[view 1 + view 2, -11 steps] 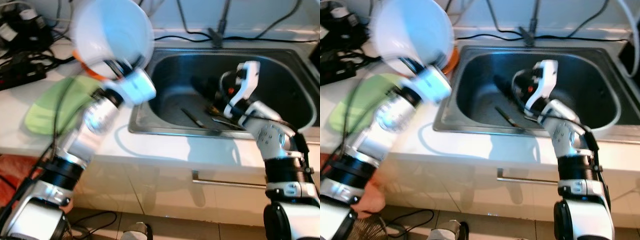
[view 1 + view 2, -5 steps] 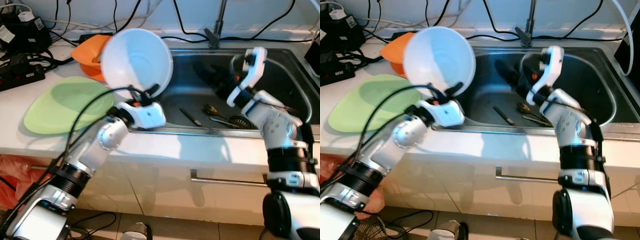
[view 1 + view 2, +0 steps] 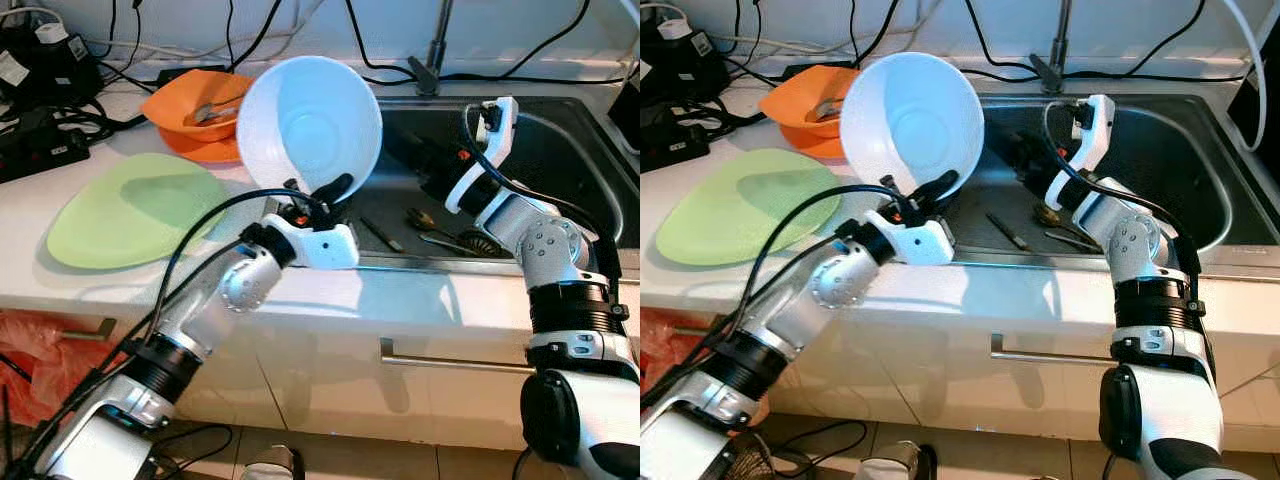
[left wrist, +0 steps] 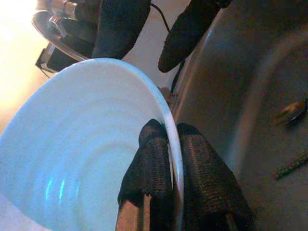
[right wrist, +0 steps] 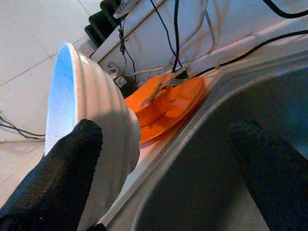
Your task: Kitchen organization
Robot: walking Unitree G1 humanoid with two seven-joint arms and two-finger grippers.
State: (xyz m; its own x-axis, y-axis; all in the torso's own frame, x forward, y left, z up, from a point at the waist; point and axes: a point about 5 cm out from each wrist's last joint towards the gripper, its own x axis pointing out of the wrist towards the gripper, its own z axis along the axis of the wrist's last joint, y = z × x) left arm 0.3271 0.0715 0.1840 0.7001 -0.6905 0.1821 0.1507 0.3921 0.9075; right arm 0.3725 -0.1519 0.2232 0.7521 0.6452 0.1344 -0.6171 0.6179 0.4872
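The left gripper (image 3: 322,196), its two black fingers pinched on the rim of a large white ribbed plastic bowl (image 3: 310,125), has carried the tilted bowl rightward from above the round green plate (image 3: 135,207) to the left edge of the steel sink (image 3: 560,130). It now sits lower, probably nearing release. The right gripper (image 3: 430,172), fingers spread and empty, remains over the basin near the utensils (image 3: 432,228).

The big white round bowl (image 3: 310,125) hides the stainless steel sink's (image 3: 590,150) far-left corner from us. We can see the thin dark utensils (image 3: 440,238) by its front wall; the right gripper (image 3: 1025,165) blurs into shadow.
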